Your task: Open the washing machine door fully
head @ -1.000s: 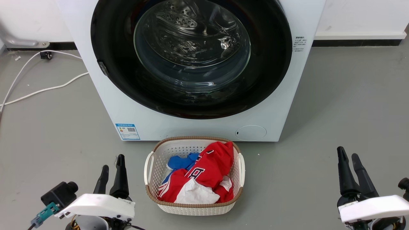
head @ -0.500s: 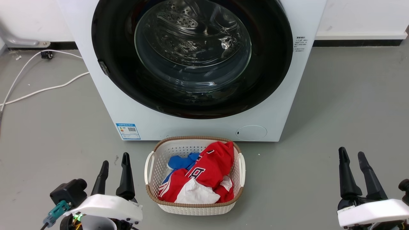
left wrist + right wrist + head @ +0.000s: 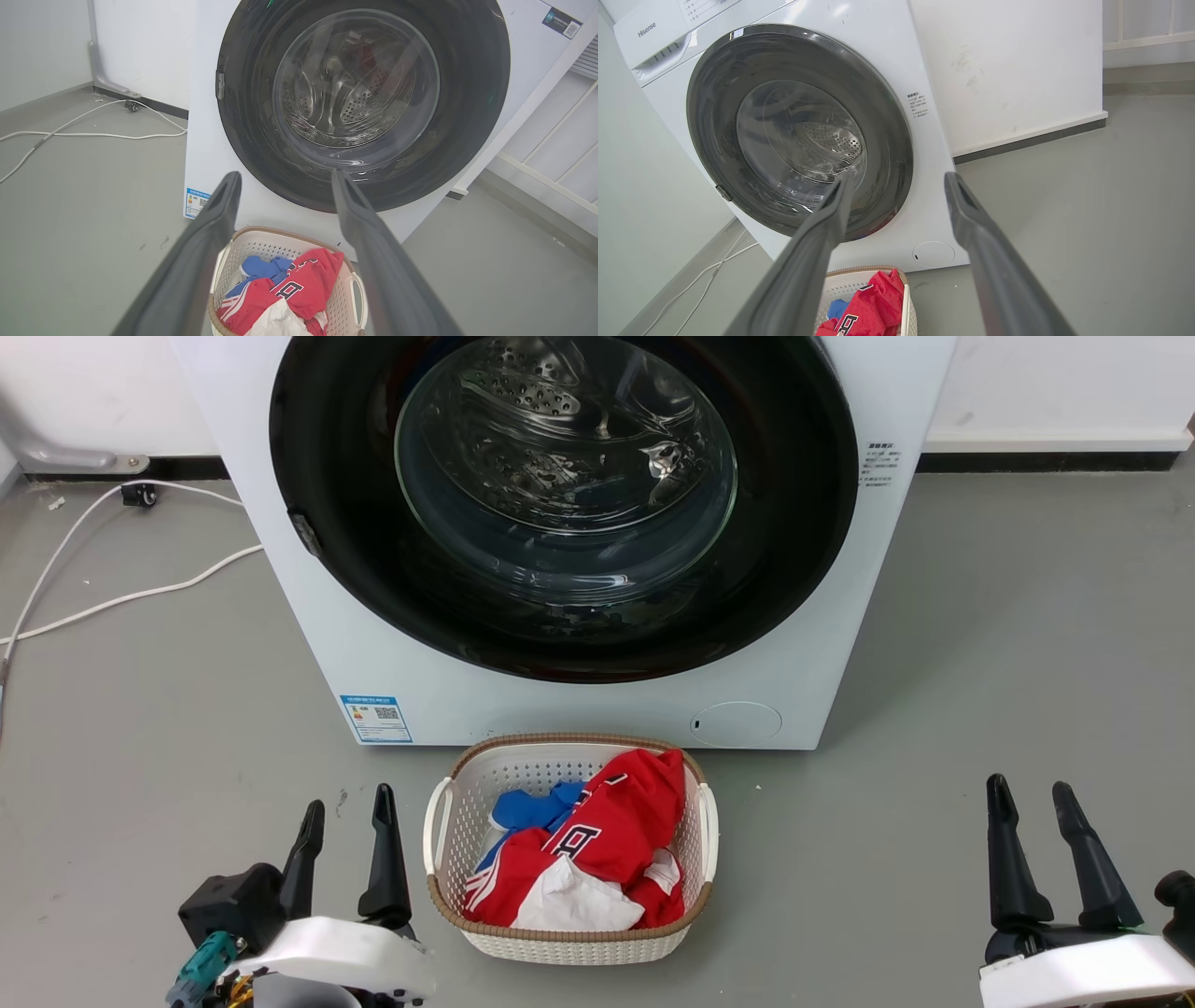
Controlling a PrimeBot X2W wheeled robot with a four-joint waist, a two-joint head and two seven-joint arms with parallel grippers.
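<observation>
The white washing machine [image 3: 579, 709] stood on the grey floor [image 3: 990, 653]. Its big round black washing machine door [image 3: 565, 504] was shut, flat against the front. Through the clear glass in the middle, the shiny drum with little holes could be seen. A small grey tab [image 3: 305, 534] sat on the door's left edge. Low on the machine were a blue label [image 3: 375, 719] and a round cap [image 3: 736, 722].

Just in front of the machine sat a white laundry basket [image 3: 568, 945] with a brown rim. A red shirt [image 3: 616, 831], a blue cloth [image 3: 527, 810] and a white cloth [image 3: 569, 901] lay in it.

The left gripper [image 3: 348, 801] was just beside the basket, on its left. Its two dark fingers were apart and held nothing. The right gripper [image 3: 1030, 786] was well apart from the basket, on the right. Its fingers were spread too, with nothing between them. Both grippers were away from the door and touched nothing.

A white cable [image 3: 121, 597] lay on the floor, left of the machine.
</observation>
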